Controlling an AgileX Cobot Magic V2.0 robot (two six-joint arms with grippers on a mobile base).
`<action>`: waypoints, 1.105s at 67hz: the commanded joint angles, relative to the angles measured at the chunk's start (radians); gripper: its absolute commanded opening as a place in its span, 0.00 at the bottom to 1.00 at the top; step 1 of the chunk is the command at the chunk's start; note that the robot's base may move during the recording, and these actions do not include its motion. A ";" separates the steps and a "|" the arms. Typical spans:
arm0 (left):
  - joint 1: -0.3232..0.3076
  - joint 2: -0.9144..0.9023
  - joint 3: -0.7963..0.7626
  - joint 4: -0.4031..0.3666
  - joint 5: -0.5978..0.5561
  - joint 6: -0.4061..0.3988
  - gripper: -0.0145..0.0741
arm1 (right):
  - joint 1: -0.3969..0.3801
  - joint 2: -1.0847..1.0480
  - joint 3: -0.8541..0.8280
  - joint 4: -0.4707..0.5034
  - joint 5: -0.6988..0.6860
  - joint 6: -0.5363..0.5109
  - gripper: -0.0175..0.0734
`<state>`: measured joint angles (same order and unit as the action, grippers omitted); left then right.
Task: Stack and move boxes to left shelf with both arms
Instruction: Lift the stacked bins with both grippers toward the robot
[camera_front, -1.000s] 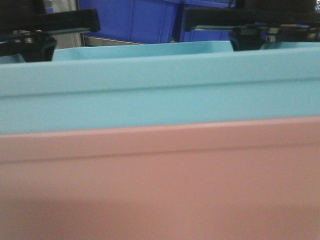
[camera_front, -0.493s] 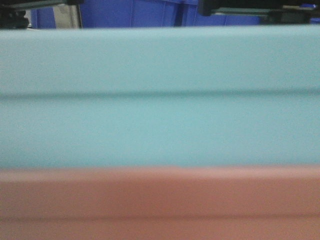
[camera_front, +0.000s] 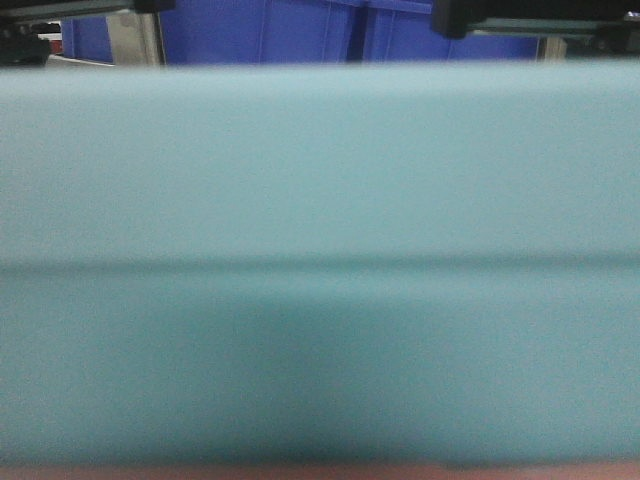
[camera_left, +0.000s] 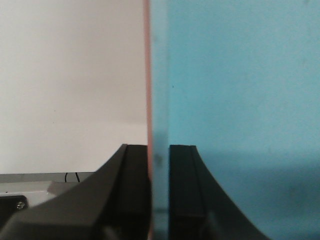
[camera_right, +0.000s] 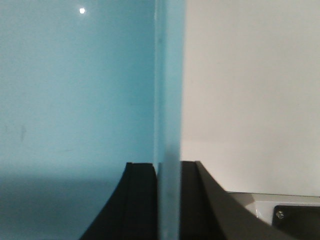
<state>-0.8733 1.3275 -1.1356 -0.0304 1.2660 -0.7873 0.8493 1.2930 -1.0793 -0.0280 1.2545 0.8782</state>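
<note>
Drawn closer since the prior frame, the light turquoise rimmed plastic bin (camera_front: 320, 250) now nearly crowds the salmon pink plastic bin (camera_left: 146, 60) under it out of the front view. The left gripper (camera_left: 159, 155) and right gripper (camera_right: 169, 170) are each pinched closed on an end wall. The bin is in hand; the next move calls for a level carry to the left shelf.

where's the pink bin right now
The salmon pink plastic bin shows only as a sliver along the front view's bottom edge, directly under the light turquoise plastic bin.

Storeroom or warehouse setting, dark blue bins (camera_front: 300, 30) across the top of the front view, steel rack post (camera_front: 135, 38) at upper left, large turquoise bin (camera_front: 320, 250) filling the frame, plain pale table top in the wrist views
</note>
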 joint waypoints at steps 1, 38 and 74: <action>-0.014 -0.040 -0.033 -0.016 0.074 -0.006 0.16 | 0.003 -0.034 -0.029 -0.013 -0.035 0.003 0.25; -0.014 -0.040 -0.035 0.011 0.074 -0.006 0.16 | 0.003 -0.033 -0.029 -0.011 -0.031 0.003 0.25; -0.014 -0.040 -0.035 0.021 0.074 -0.006 0.16 | 0.003 -0.033 -0.029 -0.011 0.020 0.003 0.25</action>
<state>-0.8747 1.3278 -1.1356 0.0000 1.2605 -0.7873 0.8484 1.2930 -1.0793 -0.0280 1.2511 0.8823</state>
